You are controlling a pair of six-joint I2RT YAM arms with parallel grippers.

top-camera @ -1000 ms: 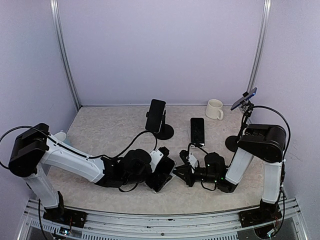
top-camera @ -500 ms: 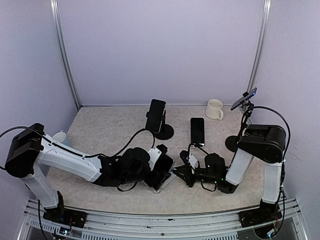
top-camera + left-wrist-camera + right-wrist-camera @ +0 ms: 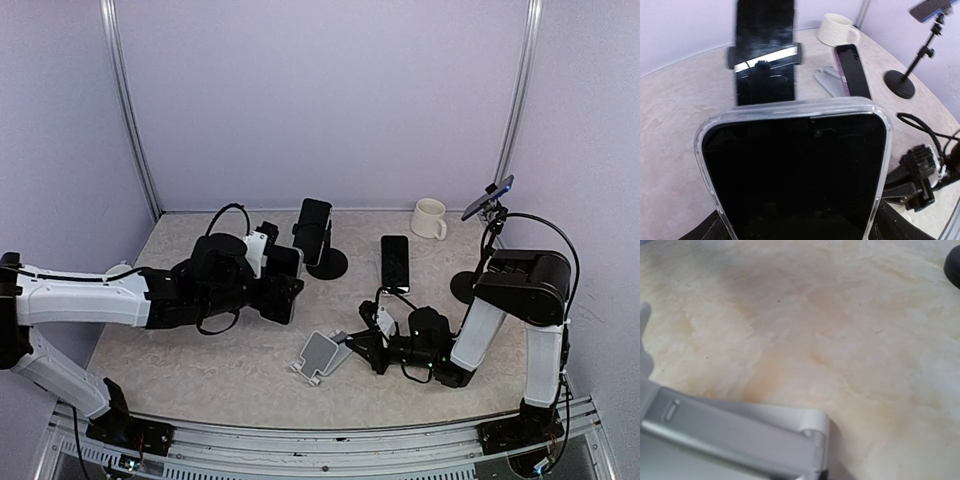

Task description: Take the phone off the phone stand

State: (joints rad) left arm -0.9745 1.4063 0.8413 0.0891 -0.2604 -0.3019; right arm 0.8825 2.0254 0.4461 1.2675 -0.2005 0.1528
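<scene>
The left gripper (image 3: 285,282) is clamped on the phone (image 3: 795,170), held above and left of the phone stand (image 3: 322,352). The phone is likely stiff, slick and fragile, so it is best held across its long edges.

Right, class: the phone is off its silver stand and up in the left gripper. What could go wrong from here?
1. The left gripper carries the cased phone close to the black clamp stand. Swinging further that way could knock the stand over.
2. The silver stand and a propped-up phone take up the middle of the table, so a careless set-down could land on either.
3. The wrist view shows little of the grip, so the phone might slip.
</scene>
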